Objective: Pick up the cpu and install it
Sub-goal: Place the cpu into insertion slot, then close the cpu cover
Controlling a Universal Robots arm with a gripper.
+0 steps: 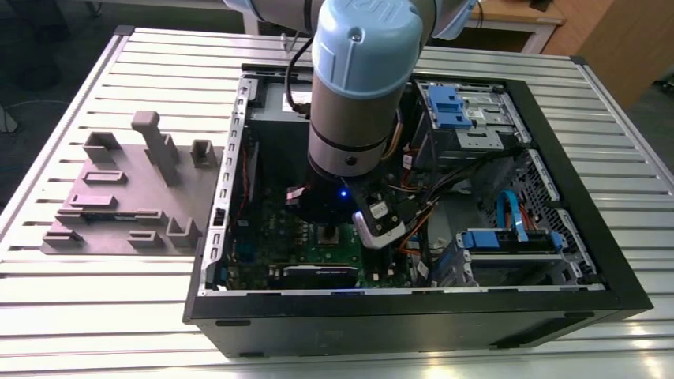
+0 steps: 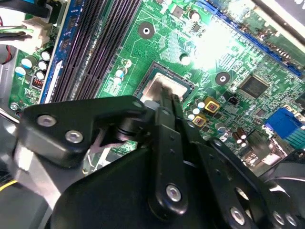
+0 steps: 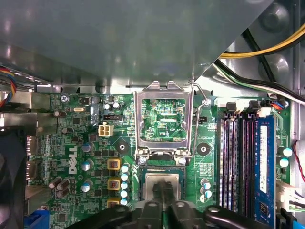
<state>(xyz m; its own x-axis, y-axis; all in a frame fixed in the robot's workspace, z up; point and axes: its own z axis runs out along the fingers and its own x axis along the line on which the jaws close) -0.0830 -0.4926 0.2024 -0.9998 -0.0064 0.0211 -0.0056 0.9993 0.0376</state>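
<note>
I'm down inside the open computer case (image 1: 421, 316), my arm (image 1: 358, 87) reaching straight in from above. In the exterior view the case sits on a slatted metal table (image 1: 95, 316).

My claw (image 3: 162, 188) has its two fingers drawn together, only a thin slit between them. The tips are over the middle of the cpu (image 3: 150, 183) — whether they press on it, I can't tell. The cpu lies flat in its socket on the green motherboard (image 3: 71, 143), silver top up.

It's crowded here. The metal socket frame (image 3: 139, 119) is swung open and clear of the chip, standing just beside the socket. Its wire lever (image 3: 195, 119) runs along one edge of the frame. A row of small capacitors (image 3: 125, 181) sits just beside the socket, and the black memory slots (image 3: 236, 162) run close on the other side. A grey metal panel (image 3: 119, 38) hangs over the board beyond the frame, with a yellow cable (image 3: 267, 47) near it.

Outside the case, on the exterior view's left, the grey-mauve tray (image 1: 116, 197) with its upright blocks lies on the table — well apart from me.
</note>
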